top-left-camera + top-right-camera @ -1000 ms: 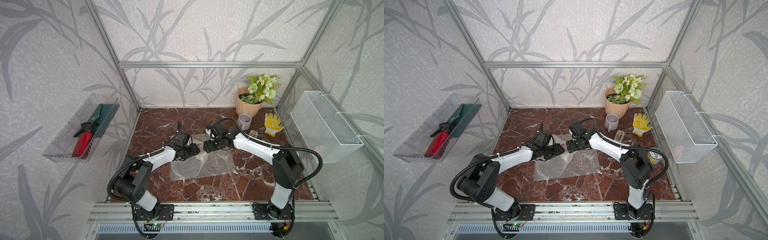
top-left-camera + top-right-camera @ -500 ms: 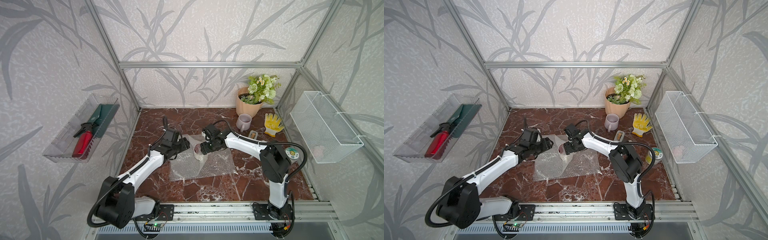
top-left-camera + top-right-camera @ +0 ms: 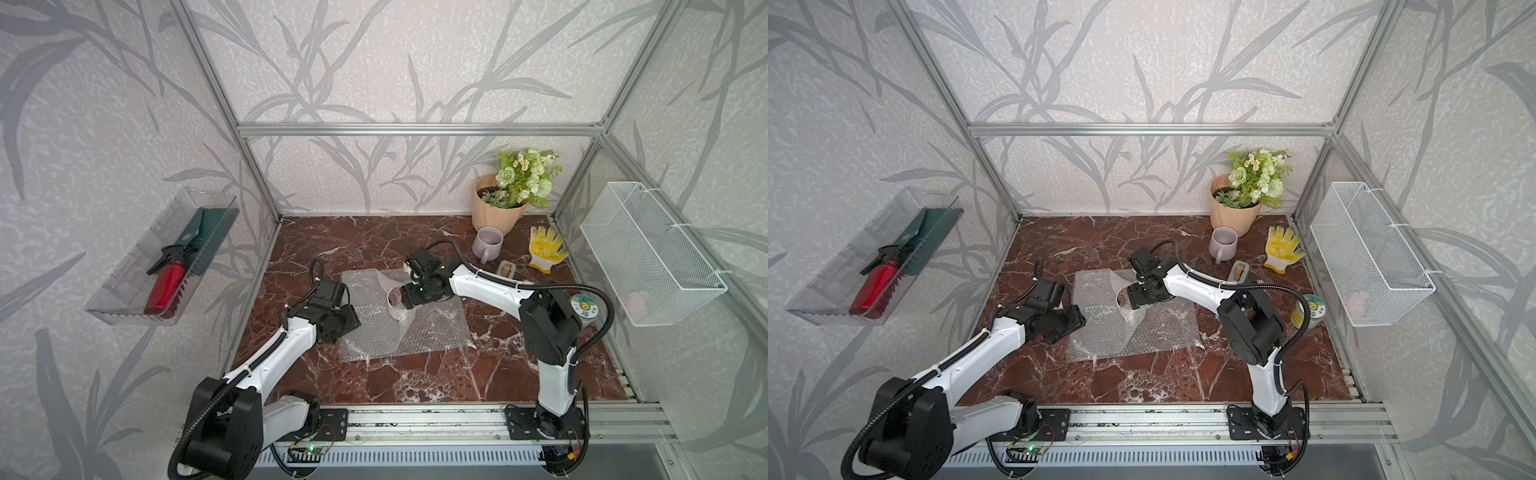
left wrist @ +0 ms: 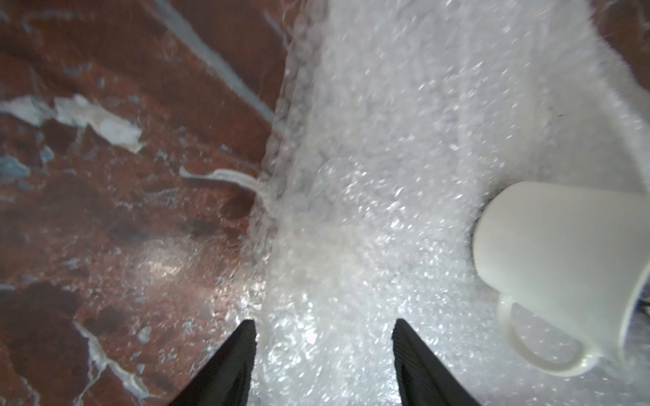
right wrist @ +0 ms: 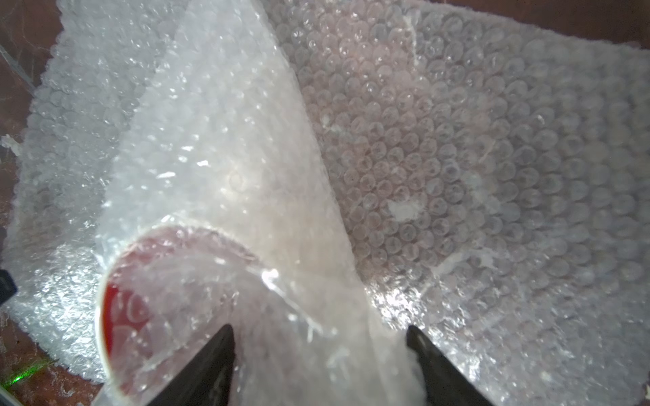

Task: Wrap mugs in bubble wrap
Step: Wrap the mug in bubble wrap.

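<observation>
You are looking down on a red marble table [image 3: 1142,382] where the bubble wrap [image 3: 1163,332] is lying flat, one flap of it rising against the white mug [image 3: 1125,306]. The mug is lying on its side on the sheet's far half, its dark-red mouth facing your left gripper [image 3: 1079,322], which is moving above the sheet's left edge. Your right gripper [image 3: 1133,299] is sitting right at the mug. Neither one's jaws are showing clearly. The lilac mug [image 3: 1223,245] is standing upright, well apart, beside the peach flowerpot [image 3: 1233,218].
</observation>
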You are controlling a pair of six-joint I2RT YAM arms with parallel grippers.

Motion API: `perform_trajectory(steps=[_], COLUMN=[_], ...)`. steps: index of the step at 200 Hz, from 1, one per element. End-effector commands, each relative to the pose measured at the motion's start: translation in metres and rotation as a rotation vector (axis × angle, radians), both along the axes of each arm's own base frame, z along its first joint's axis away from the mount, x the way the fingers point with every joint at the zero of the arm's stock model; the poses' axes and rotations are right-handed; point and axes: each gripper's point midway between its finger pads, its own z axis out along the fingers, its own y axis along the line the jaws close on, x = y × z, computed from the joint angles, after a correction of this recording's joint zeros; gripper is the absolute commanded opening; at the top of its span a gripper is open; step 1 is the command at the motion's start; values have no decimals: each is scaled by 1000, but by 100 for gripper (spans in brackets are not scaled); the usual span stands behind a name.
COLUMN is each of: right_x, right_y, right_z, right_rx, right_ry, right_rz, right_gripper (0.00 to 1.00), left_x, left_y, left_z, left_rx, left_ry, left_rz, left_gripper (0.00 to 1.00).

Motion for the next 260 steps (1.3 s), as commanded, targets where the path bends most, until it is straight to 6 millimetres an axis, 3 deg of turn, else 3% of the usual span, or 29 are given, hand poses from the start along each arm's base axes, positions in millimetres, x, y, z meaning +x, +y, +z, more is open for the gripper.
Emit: perform_trajectory(steps=[1,58,86,127,187,196,218,260], right_x=[-8,-9,-9,-9,-9,-9,-9,-9], right_y=[-1,-2,-2,-1,-1,-1,-1,-1], right_z=[-14,-15,-16,-16,-15,-16,-16,-16], right_rx=[-36,-34,-34,-33,-33,-34,-33,-33], right_ry=[46,50,52,52,51,53,53,54], right_rz=[9,7,8,9,7,7,9,8], right_gripper=[74,73,73,73,73,73,73,73], left_x=[-5,-3,1,6,4,5,8,24], left_y=[-3,-19,-28,-43,-45,-46,-53,-86], left_z=[-2,-11,-2,15,19,23,39,86], left_rx=[-8,-75,-124,-213,-211,-216,-246,-340], left_ry=[33,73,27,-51,-52,-61,-98,-222], left_rz=[-13,-70,-96,-145,-161,-167,-193,-271], left_gripper=[64,62,57,42,5,0,0,0])
